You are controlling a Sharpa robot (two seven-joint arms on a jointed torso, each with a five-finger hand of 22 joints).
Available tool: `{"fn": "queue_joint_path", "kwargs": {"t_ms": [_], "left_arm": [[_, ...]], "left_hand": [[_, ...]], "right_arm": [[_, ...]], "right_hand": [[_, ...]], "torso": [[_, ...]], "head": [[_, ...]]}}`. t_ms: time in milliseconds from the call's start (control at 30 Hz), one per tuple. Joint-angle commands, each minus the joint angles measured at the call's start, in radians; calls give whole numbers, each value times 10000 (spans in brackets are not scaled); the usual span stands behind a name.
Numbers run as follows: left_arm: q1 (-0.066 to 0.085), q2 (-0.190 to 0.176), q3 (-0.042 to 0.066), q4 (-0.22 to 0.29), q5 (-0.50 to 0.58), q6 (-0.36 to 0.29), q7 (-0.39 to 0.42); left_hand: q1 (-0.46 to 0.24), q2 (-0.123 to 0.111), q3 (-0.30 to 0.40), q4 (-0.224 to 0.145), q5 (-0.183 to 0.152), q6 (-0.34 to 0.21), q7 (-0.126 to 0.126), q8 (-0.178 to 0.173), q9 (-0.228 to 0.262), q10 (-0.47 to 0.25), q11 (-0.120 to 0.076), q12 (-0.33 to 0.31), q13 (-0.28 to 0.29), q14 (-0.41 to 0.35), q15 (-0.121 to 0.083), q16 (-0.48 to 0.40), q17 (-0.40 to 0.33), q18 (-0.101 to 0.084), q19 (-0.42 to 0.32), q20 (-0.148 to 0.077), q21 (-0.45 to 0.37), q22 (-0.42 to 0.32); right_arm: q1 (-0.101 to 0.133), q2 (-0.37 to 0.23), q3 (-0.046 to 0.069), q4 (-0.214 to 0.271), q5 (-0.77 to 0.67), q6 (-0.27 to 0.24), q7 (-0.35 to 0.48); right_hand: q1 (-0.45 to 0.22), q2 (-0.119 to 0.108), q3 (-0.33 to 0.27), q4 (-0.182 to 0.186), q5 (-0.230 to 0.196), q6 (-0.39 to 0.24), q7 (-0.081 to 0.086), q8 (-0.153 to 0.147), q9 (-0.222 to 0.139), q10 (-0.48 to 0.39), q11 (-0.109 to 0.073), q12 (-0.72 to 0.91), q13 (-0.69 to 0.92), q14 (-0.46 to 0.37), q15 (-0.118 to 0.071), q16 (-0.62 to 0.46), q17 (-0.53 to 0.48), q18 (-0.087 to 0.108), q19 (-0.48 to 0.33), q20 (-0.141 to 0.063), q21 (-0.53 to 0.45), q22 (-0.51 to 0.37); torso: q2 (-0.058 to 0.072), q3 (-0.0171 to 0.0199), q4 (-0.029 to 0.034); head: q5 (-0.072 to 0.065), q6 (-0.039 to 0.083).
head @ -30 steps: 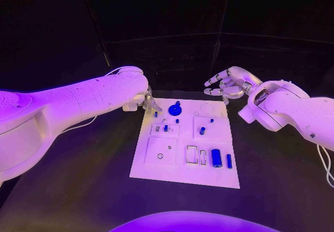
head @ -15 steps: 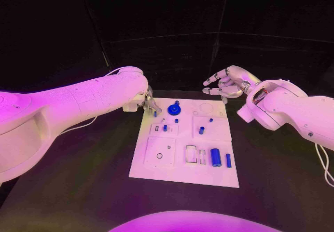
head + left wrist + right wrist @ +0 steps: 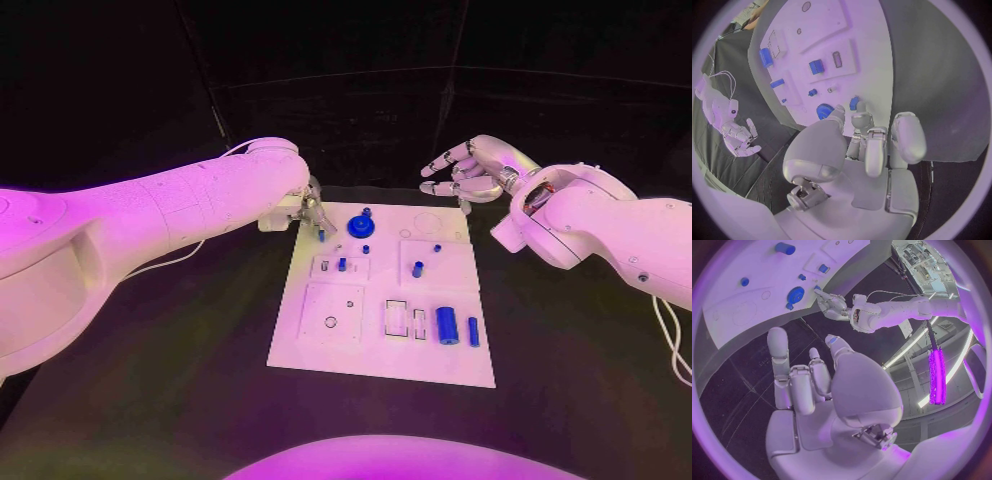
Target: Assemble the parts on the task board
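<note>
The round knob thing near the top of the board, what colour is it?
The round part is blue, on the white task board. The head view shows it best.

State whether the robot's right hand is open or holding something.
Open. The silver right hand hovers beyond the far right corner of the white task board, its fingers spread apart with nothing between them.

The left hand [image 3: 870, 145] hovers over a small blue part [image 3: 854, 103] at the edge of the board [image 3: 873, 65].
</note>
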Motion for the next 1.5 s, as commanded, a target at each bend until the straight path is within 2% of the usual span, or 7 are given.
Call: {"fn": "queue_joint_path", "kwargs": {"t_ms": [33, 367, 467, 633, 1100, 1333, 1500], "left_arm": [[13, 17, 0, 7, 32, 85, 149], [13, 29, 0, -75, 33, 226, 107], [13, 33, 0, -98, 33, 261, 97], [13, 40, 0, -117, 34, 293, 82], [12, 82, 1, -135, 33, 343, 96], [11, 13, 1, -62, 33, 69, 272], [12, -215, 3, 175, 386, -304, 427]], "left_hand": [[86, 13, -3, -32, -1, 60, 9, 48, -17, -34, -68, 20, -15, 1038, -16, 31, 2634, 51, 28, -31, 3, 9], [96, 16, -3, -42, -2, 59, 11, 47, -19, -35, -68, 18, -18, 1038, -15, 31, 2634, 52, 27, -31, 1, 7], [243, 90, 52, -155, -1, 67, 9, 52, -33, -33, -70, 19, -24, 1038, -16, 31, 2634, 52, 27, -31, -1, 10], [929, 335, 440, -686, 2, 45, -30, 51, -65, -49, -108, 3, -43, 1038, -49, 31, 2634, 55, 27, -52, -4, 20], [2426, 543, 1820, -2242, 7, -20, -137, 59, -141, -100, -227, -149, -130, 1038, -140, 31, 2634, 48, 31, -138, -6, 55], [2060, 417, 2910, -2763, -7, -89, -59, 233, -65, 17, -156, -224, -194, 1038, -84, 31, 2634, 36, 47, -105, 11, 103], [1577, 154, 3977, -3169, 0, -116, -37, 457, 37, 140, -149, -189, -157, 1038, -73, 31, 2634, 30, 72, -88, 43, 161]], "right_arm": [[17, 11, 5, -6, -19, -55, 71], [17, 19, 5, -19, -19, -39, 73], [17, 23, 5, -18, -19, -39, 74], [17, 25, 5, -13, -19, -42, 78], [17, 12, 5, 9, -19, -49, 76], [17, 10, 5, 11, -19, -48, 76], [17, -5, 5, 12, -19, -44, 75]], "right_hand": [[79, -3, 74, -8, 37, -67, 12, 44, -12, -18, -33, -12, 5, 606, -46, -46, 532, 118, 6, -27, -59, 10], [89, -2, 81, -11, 43, -67, 12, 45, -12, -22, -33, -16, 0, 604, -46, -50, 525, 118, 6, -27, -61, 8], [89, -2, 81, -11, 43, -67, 12, 45, -12, -22, -33, -16, 0, 604, -46, -50, 525, 118, 6, -27, -61, 8], [89, -2, 81, -11, 43, -67, 12, 45, -12, -22, -33, -16, 0, 604, -46, -50, 525, 118, 6, -27, -61, 8], [89, -2, 81, -11, 43, -67, 12, 45, -12, -22, -33, -16, 0, 604, -46, -50, 525, 118, 6, -27, -61, 8], [89, -2, 81, -11, 43, -67, 12, 45, -12, -22, -33, -16, 0, 604, -46, -50, 525, 118, 6, -27, -61, 8], [89, -2, 81, -11, 43, -67, 12, 45, -12, -22, -33, -16, 0, 604, -46, -50, 525, 118, 6, -27, -61, 8]], "torso": [[5, -1, -1], [5, 0, -3], [4, 3, -6], [3, 1, -14], [5, -1, 5], [0, -4, 3], [-4, -5, 19]], "head": [[-10, -15], [-6, -39], [-11, -39], [-18, -47], [-39, -52], [-28, -56], [-30, -68]]}}
